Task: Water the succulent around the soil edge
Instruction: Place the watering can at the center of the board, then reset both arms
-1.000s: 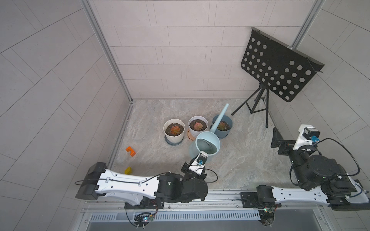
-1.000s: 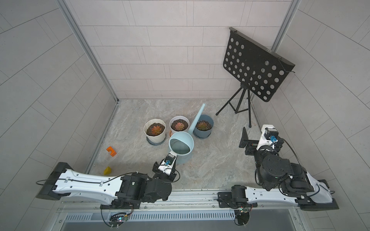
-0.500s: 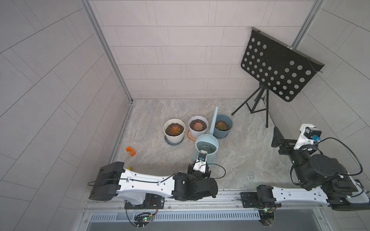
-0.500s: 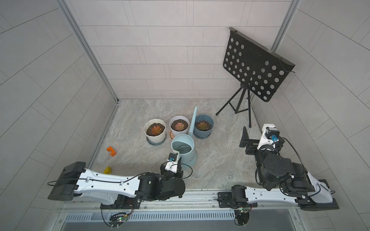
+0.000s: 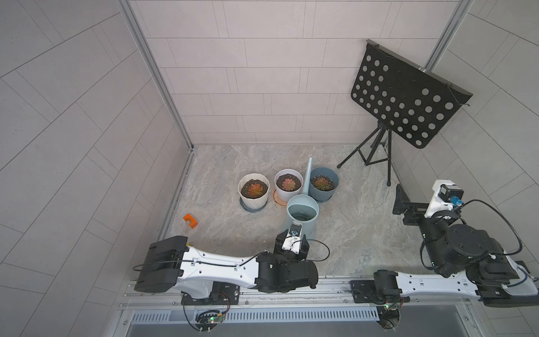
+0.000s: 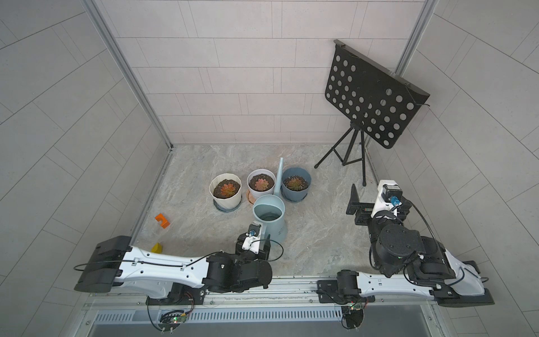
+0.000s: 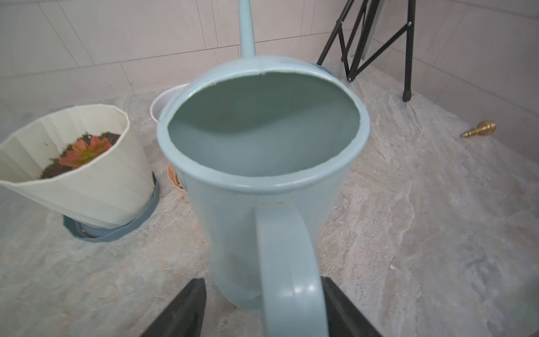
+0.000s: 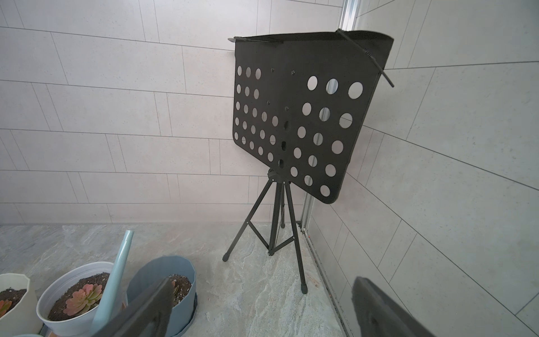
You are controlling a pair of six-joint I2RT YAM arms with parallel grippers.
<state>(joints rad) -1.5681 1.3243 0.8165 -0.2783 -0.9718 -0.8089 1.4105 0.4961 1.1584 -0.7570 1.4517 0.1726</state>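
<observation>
Your left gripper point(image 7: 262, 280) sits low on the near side of the watering can point(image 5: 309, 226), jaws parted and straddling the can's handle point(image 7: 288, 262). One finger point(image 7: 186, 309) stands clear of the handle with bare counter point(image 7: 102, 277) showing in the gap; the other lies right beside it, and you cannot tell whether that one touches. Nothing is clamped. You will find the watering can upright on the counter, just in front of a row of three pots. Its open top faces up, and its spout point(image 5: 308, 178) rises between the white pot point(image 5: 287, 195) in the middle and the blue pot point(image 5: 320, 197) on the right end. On the left end stands the cream ribbed pot point(image 5: 253, 202), on a grey-blue saucer point(image 5: 251, 209). Each pot holds one plant in dark soil: a red-orange succulent point(image 5: 254, 188) in the cream ribbed pot, a pink succulent point(image 5: 288, 183) in the white pot, and a dull reddish succulent point(image 5: 321, 183) in the blue pot. Your right gripper point(image 8: 262, 283) hangs off to the right, well apart from the pots, jaws spread wide with nothing between them. It faces the black music stand point(image 8: 300, 116) in the back right corner. An orange block point(image 5: 190, 221) lies near the left wall and a yellow block point(image 6: 157, 248) sits beside the left arm's base, both well apart from the pots. In the left wrist view you can see a small brass piece point(image 7: 479, 129) on the counter near a wall, away from the can.
</observation>
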